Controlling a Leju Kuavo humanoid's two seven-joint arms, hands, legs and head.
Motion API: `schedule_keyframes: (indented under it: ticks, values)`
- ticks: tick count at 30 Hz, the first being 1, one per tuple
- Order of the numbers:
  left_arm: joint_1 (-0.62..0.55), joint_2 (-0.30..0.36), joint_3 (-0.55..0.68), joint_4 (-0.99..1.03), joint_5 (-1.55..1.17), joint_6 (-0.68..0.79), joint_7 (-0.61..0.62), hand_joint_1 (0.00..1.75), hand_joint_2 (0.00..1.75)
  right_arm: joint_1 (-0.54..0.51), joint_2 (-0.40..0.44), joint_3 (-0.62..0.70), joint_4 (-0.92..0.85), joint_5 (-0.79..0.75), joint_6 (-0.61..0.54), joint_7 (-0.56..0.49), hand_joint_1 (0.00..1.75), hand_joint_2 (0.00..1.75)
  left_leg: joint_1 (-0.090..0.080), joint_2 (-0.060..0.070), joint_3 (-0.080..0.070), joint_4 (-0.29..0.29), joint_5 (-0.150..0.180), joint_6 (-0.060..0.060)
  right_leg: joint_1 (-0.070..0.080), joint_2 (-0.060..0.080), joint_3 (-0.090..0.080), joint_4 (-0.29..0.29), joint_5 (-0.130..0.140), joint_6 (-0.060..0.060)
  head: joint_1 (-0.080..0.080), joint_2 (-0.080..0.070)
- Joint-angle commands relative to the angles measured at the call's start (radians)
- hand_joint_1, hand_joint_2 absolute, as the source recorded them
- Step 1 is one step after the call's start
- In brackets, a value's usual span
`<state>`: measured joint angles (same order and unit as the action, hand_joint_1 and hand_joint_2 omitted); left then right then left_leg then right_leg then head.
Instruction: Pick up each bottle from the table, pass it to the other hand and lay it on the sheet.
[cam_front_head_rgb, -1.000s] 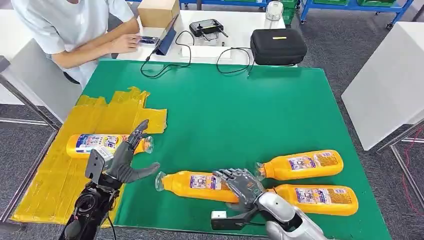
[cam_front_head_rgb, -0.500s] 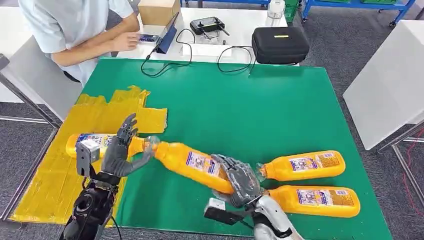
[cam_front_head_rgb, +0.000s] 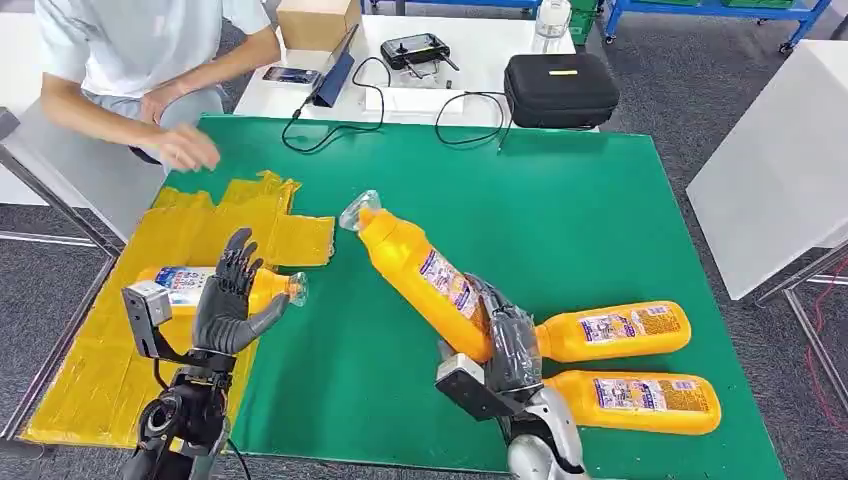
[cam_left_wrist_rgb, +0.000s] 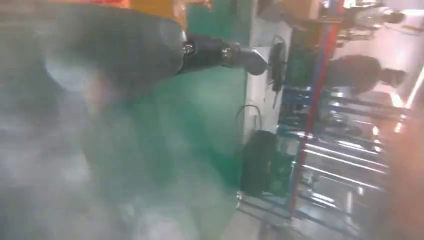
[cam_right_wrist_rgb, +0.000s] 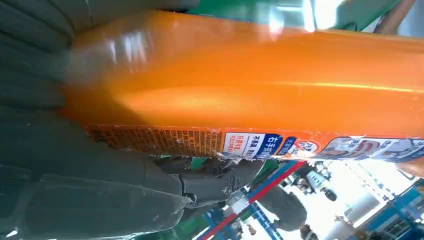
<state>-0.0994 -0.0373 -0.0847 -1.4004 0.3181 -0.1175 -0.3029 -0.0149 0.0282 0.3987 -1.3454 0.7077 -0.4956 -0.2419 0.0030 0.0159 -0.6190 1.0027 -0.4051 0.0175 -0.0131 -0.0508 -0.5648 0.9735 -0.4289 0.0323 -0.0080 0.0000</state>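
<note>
The left wrist view is blurring badly; only a dark finger (cam_left_wrist_rgb: 220, 52) against green and a black case (cam_left_wrist_rgb: 257, 162) are making themselves out. In the right wrist view the right hand (cam_right_wrist_rgb: 75, 165) is crowding the frame, and its grip is hiding the bottle's base end. In the head view the left hand (cam_front_head_rgb: 228, 300) is covering part of a second bottle (cam_front_head_rgb: 185, 285), which is lying on the yellow sheet (cam_front_head_rgb: 120, 340) at the left of the frame.

The right hand (cam_front_head_rgb: 505, 345), at lower centre, is gripping the held bottle (cam_front_head_rgb: 420, 265) near its base. The bottle is slanting up and left from the hand, off the green mat (cam_front_head_rgb: 560, 210), its clear cap (cam_front_head_rgb: 358, 208) pointing toward upper centre. The left hand is standing apart from it, at lower left, fingers spread and holding nothing.

The held bottle is showing as glossy orange with a blue, white and red label (cam_right_wrist_rgb: 260, 144). Two more bottles (cam_front_head_rgb: 610, 330) are lying side by side on the mat at lower right, just beside the right hand. A person's hand (cam_front_head_rgb: 185, 150) is hovering at upper left.
</note>
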Motion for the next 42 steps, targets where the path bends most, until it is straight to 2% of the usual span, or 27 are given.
schedule_keyframes:
  ticks: [1,6,11,19,34,35,36,42]
  values:
    - [-0.003,-0.029,0.033,0.013,0.015,-0.003,0.01,0.0,1.75,-0.007,0.034,-0.06,-0.001,-0.008,-0.008,0.006,1.75,1.75,0.001,-0.001,0.002,0.0,-0.001,-0.001,0.0,0.004,0.002,0.0,-0.001,-0.001,0.0,0.0]
    - [-0.01,-0.022,0.017,0.013,0.091,-0.044,0.045,0.0,1.75,-0.016,0.047,-0.067,0.011,-0.024,-0.019,-0.003,1.75,1.75,0.001,0.0,0.002,0.0,-0.001,-0.001,0.001,0.005,0.002,-0.001,-0.001,-0.001,-0.001,0.0]
    - [-0.047,-0.008,-0.079,0.028,0.149,-0.146,0.086,0.0,1.75,-0.066,0.067,-0.03,0.048,-0.044,-0.008,-0.031,1.75,1.75,0.001,-0.001,0.0,0.001,0.0,-0.001,0.0,0.003,0.0,0.0,0.0,-0.001,0.0,0.0]
    - [-0.086,0.005,-0.194,0.0,0.191,-0.161,0.104,0.0,1.75,-0.11,0.077,0.031,0.103,-0.048,-0.017,-0.05,1.75,1.75,0.001,-0.001,0.0,0.0,0.0,-0.001,0.001,0.003,0.001,0.0,0.0,-0.001,0.0,0.0]
    - [-0.122,0.004,-0.204,0.052,0.219,-0.158,0.108,0.0,1.75,-0.142,0.09,0.072,0.146,-0.038,-0.019,-0.06,1.75,1.75,0.001,-0.001,0.001,0.0,0.0,-0.001,0.001,0.004,0.002,0.0,0.0,-0.001,0.0,0.0]
    - [-0.13,0.003,-0.209,0.068,0.222,-0.159,0.109,0.0,1.75,-0.151,0.094,0.086,0.16,-0.035,-0.016,-0.061,1.75,1.75,0.001,-0.001,0.001,0.0,0.0,-0.001,0.001,0.003,0.002,0.0,0.0,-0.001,0.0,0.0]
    - [-0.157,0.003,-0.214,0.109,0.25,-0.165,0.114,0.0,1.75,-0.191,0.107,0.155,0.249,0.009,-0.02,-0.052,1.75,1.75,0.001,0.0,0.002,-0.001,0.0,-0.001,0.0,0.004,0.002,-0.001,0.0,-0.001,0.0,0.0]
    - [-0.155,0.003,-0.215,0.108,0.255,-0.165,0.114,0.0,1.75,-0.19,0.117,0.197,0.269,0.03,-0.017,-0.054,1.75,1.75,0.001,0.0,0.003,-0.001,0.0,-0.001,0.0,0.004,0.002,-0.001,0.0,-0.001,0.0,0.0]
